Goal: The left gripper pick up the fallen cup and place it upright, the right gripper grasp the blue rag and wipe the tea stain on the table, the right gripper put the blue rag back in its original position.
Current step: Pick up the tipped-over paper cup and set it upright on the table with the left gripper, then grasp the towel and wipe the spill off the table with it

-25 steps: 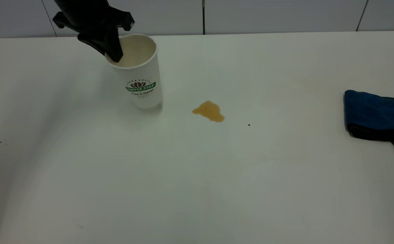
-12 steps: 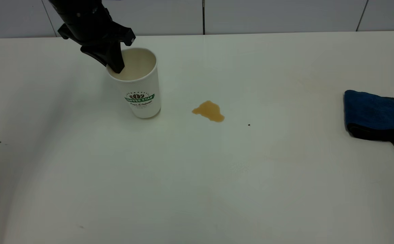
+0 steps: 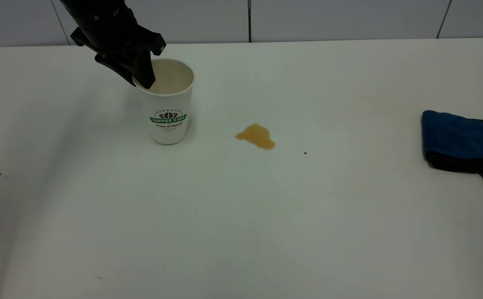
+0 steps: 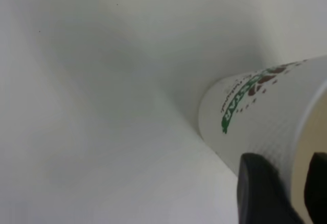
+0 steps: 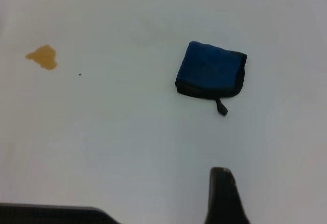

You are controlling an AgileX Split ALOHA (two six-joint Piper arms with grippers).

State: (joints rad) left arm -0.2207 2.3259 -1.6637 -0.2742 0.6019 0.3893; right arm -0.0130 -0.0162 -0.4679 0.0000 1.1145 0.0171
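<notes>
The white paper cup point(image 3: 168, 107) with the green "COFFEE STAR" banner stands upright on the large plain white surface point(image 3: 241, 216), its cream inside open to the top. The all-black left pincer point(image 3: 143, 79) with tapered fingers comes down from above at the cup's rim on its far left side; in the left wrist view one finger point(image 4: 260, 193) lies against the outer wall and the other sits inside the mouth, and the left pincer point(image 4: 291, 193) is opening to release the cup point(image 4: 255, 117) wall.

To the right of the left pincer, just past the cup, the small amber-brown tea stain point(image 3: 256, 136) lies on the bare surface, apart from the cup. A tiny dark speck point(image 3: 305, 153) sits just beyond it. Far to the right, well apart from the pincer, the folded blue rag point(image 3: 461, 141) with black edging lies flat, its short black loop strap pointing toward the near edge.

The right pincer shows only as one black fingertip point(image 5: 225, 196) in its wrist view, above the surface, well apart from the rag point(image 5: 210, 76) and the stain point(image 5: 43, 57); I cannot tell how its fingers stand.
</notes>
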